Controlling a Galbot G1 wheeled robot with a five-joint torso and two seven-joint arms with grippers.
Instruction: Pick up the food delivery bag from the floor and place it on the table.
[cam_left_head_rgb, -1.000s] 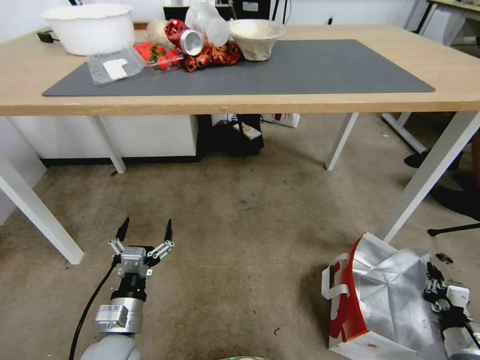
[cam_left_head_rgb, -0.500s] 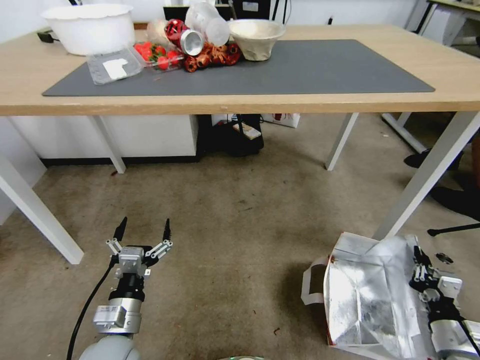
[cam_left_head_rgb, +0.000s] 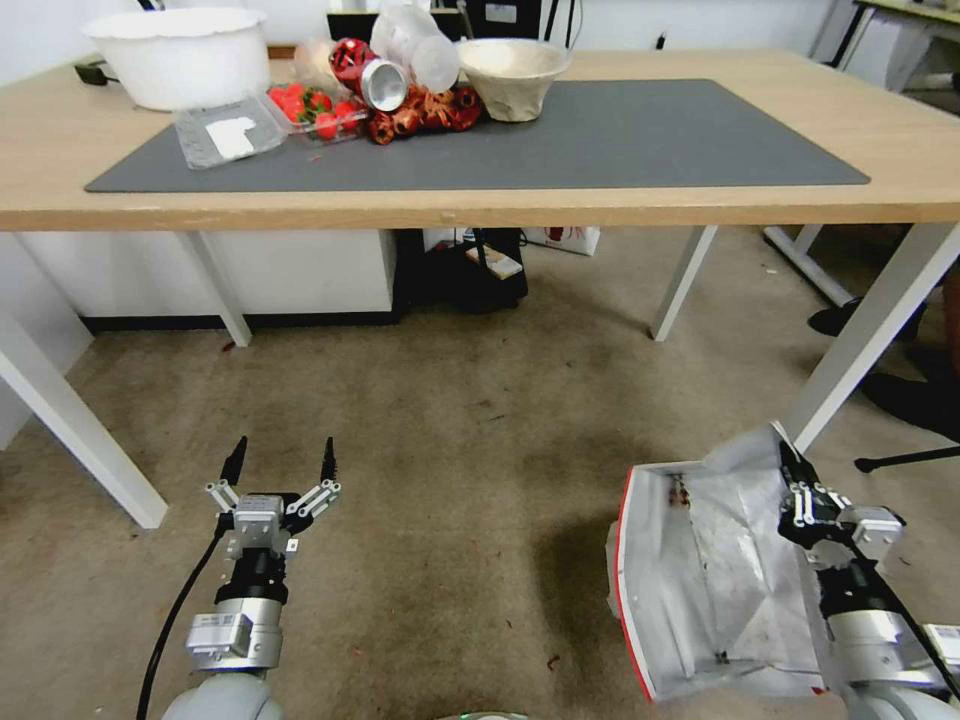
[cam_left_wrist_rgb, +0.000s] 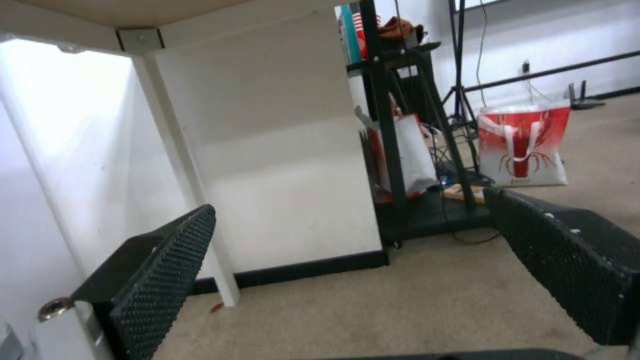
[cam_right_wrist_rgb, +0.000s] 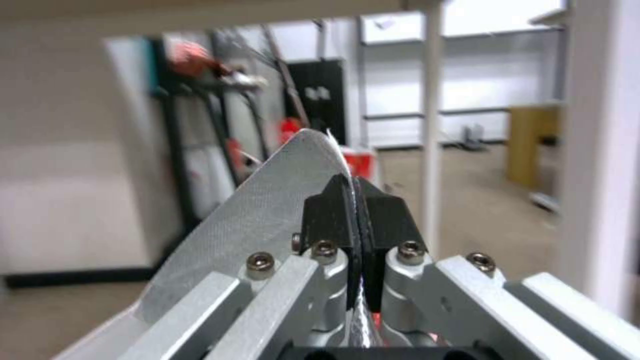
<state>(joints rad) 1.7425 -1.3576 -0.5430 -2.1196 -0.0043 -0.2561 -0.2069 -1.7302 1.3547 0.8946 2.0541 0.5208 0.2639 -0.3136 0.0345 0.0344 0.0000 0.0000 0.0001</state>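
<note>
The food delivery bag (cam_left_head_rgb: 700, 585) hangs tilted at the lower right over the floor (cam_left_head_rgb: 450, 440), its open mouth and silver foil lining facing up at me and a red side panel along its left edge. My right gripper (cam_left_head_rgb: 788, 462) is shut on the bag's upper foil rim. In the right wrist view its black fingertips (cam_right_wrist_rgb: 333, 205) pinch the foil sheet (cam_right_wrist_rgb: 267, 220) between them. Whether the bag's base still touches the carpet I cannot tell. My left gripper (cam_left_head_rgb: 280, 462) hovers low over the carpet at the lower left, open and empty; its fingers (cam_left_wrist_rgb: 160, 270) stand wide apart. The table (cam_left_head_rgb: 620, 205) stretches across ahead.
On the table's dark grey mat (cam_left_head_rgb: 620, 130), at the back left, lie a white plastic bowl (cam_left_head_rgb: 180, 55), a paper bowl (cam_left_head_rgb: 512, 75), strawberries, a can and cups. A white table leg (cam_left_head_rgb: 860, 345) stands just behind the bag. Another red-and-white bag (cam_left_wrist_rgb: 523, 145) stands beyond the table.
My right gripper has risen and swung left with the bag's rim in it. The bag has turned, so its foil-lined mouth now faces up. The left arm has barely shifted.
</note>
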